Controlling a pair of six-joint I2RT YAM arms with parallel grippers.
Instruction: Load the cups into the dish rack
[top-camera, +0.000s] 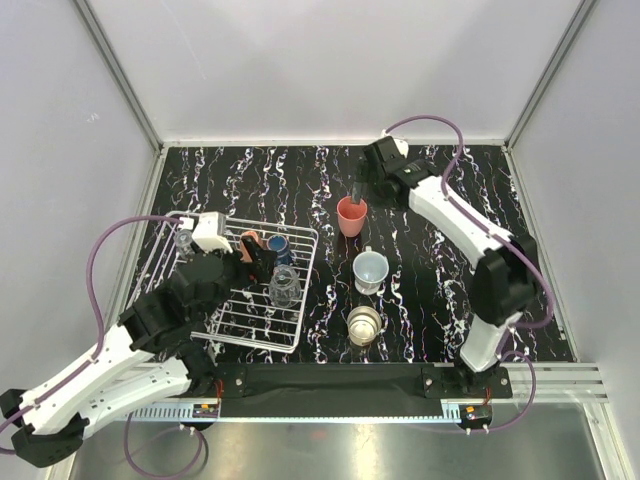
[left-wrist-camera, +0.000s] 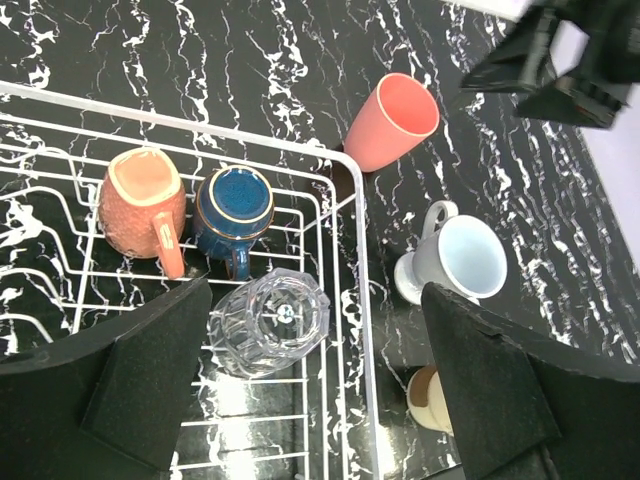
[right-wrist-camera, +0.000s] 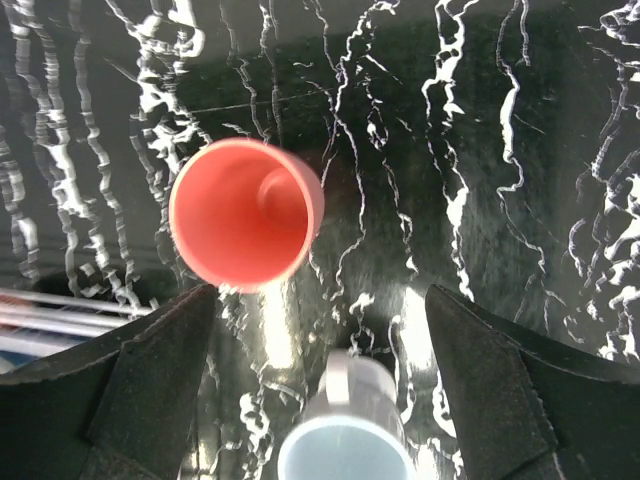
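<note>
The white wire dish rack (top-camera: 306, 296) sits at the left. In it stand a salmon mug (top-camera: 251, 241), a dark blue cup (top-camera: 282, 246) and two clear glasses (top-camera: 284, 289) (top-camera: 183, 240). A coral-red tumbler (top-camera: 351, 215), a pale blue-white mug (top-camera: 370, 271) and a beige cup (top-camera: 365, 325) stand on the table to its right. My left gripper (left-wrist-camera: 315, 390) is open and empty over the rack, with a clear glass (left-wrist-camera: 270, 322) by its left finger. My right gripper (right-wrist-camera: 320, 390) is open and empty above the tumbler (right-wrist-camera: 245, 212) and the mug (right-wrist-camera: 345, 440).
The table is black marble with white veins (top-camera: 440, 290), enclosed by white walls (top-camera: 330, 70) at the back and sides. A black bar (top-camera: 330, 380) runs along the near edge between the arm bases.
</note>
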